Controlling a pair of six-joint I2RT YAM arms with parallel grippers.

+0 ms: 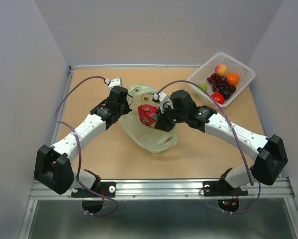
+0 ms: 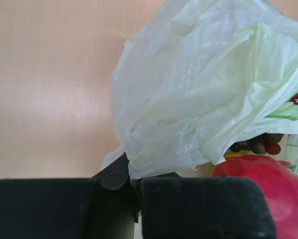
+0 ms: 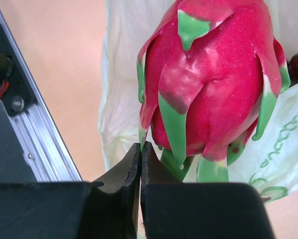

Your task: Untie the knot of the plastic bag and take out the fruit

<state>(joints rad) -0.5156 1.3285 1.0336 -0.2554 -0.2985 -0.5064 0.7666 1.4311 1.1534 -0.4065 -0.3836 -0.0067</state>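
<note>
The left end effector [image 2: 133,179] is clamped on a fold of the thin, crinkly, translucent pale green plastic bag [image 2: 198,89], at the bag's left edge. I take that as an anchor: it holds the bag's edge up off the tan surface [image 1: 198,159] while something is drawn out. I see no tied knot, and the bag's mouth looks open.

Over the middle of the bag hangs the pink-red dragon fruit with green scales [image 3: 213,99], held above the film as far as I can tell. Toward the bag's right side, the right end effector [image 3: 140,154] is closed almost flat on what looks like the tip of one green scale. It is a thin hold, probably because the body is too broad for the jaws, and it could slip.

Well to the right of the bag and beyond it stands the white plastic mesh basket [image 1: 244,87]. It has dark purple grapes [image 1: 219,82] and small round fruits inside, and is the likely place for the dragon fruit.
</note>
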